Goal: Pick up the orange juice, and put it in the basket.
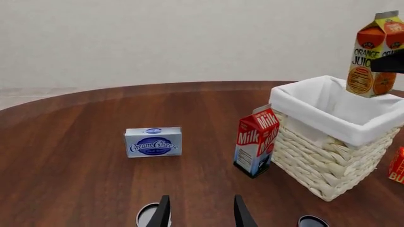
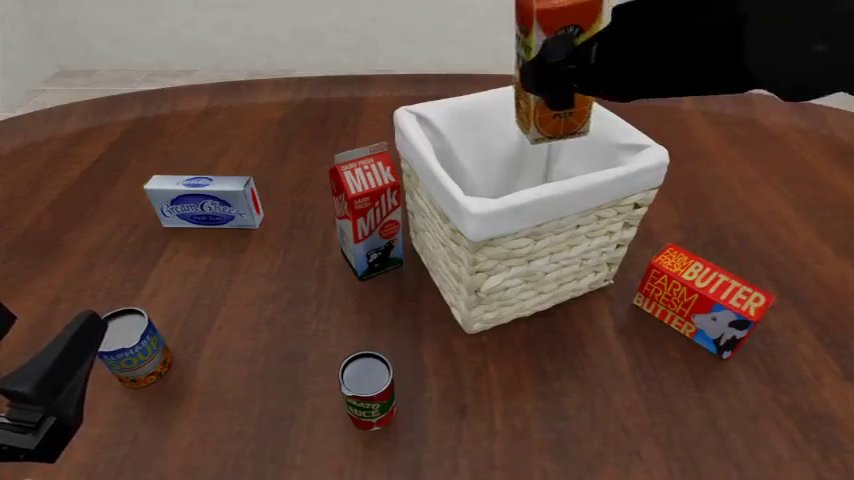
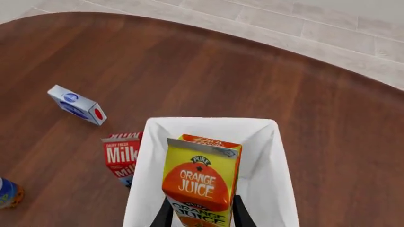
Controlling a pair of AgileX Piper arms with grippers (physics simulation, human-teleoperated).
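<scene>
The orange juice carton (image 2: 553,60) hangs upright above the open top of the wicker basket (image 2: 534,250), held by my right gripper (image 2: 567,75), which is shut on it. Its lower end sits just above the white lining. In the right wrist view the carton (image 3: 200,187) is between the fingers, over the basket's lining (image 3: 265,156). In the left wrist view the carton (image 1: 375,56) floats over the basket (image 1: 334,156). My left gripper (image 1: 200,215) is open and empty, low over the table at the front left (image 2: 47,395).
A red-and-white milk carton (image 2: 367,210) stands close to the basket's left side. A cream cheese box (image 2: 203,201) lies further left. Two cans (image 2: 134,347) (image 2: 366,389) stand near the front. A butter box (image 2: 701,298) lies right of the basket.
</scene>
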